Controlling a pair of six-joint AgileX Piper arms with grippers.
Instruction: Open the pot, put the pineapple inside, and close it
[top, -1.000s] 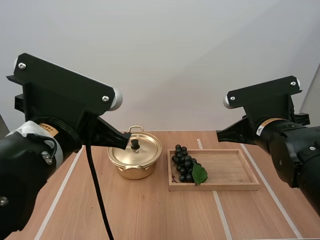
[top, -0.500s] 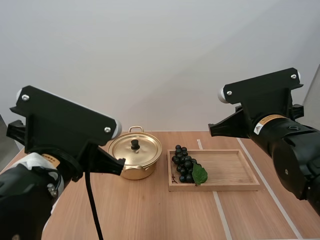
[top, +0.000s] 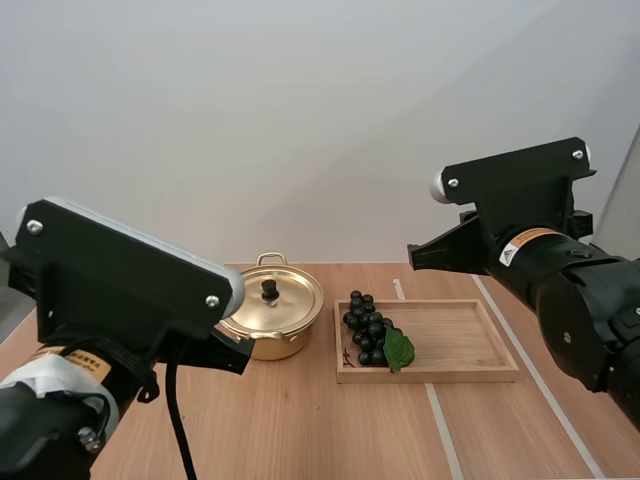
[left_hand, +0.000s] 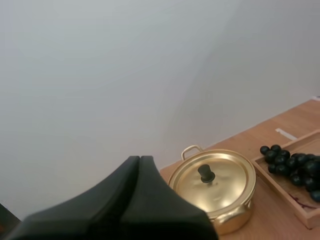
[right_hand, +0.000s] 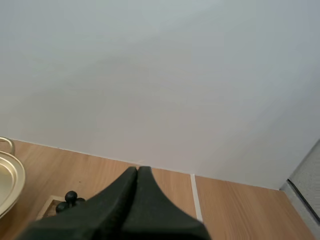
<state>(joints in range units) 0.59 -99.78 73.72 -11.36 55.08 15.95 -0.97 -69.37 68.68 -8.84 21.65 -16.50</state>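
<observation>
A gold pot (top: 270, 322) stands on the wooden table with its lid on, a black knob (top: 269, 290) on top. To its right a bunch of dark grapes (top: 368, 337) with a green leaf lies at the left end of a wooden tray (top: 455, 345). No pineapple is in sight. My left gripper (top: 238, 356) is shut on nothing, raised and just left of the pot. In the left wrist view its fingers form one wedge (left_hand: 140, 160) beside the pot (left_hand: 212, 182). My right gripper (top: 412, 257) is shut too, raised above the tray; its wedge (right_hand: 137, 171) points over the grapes (right_hand: 70, 197).
White tape lines (top: 440, 425) run along the tabletop, one under the tray and one near each side. A plain white wall rises behind the table. Bare wood lies in front of the pot and tray.
My left arm has sunk and drawn back. My right arm has shifted a little to the left. Pot, grapes and tray have not moved.
</observation>
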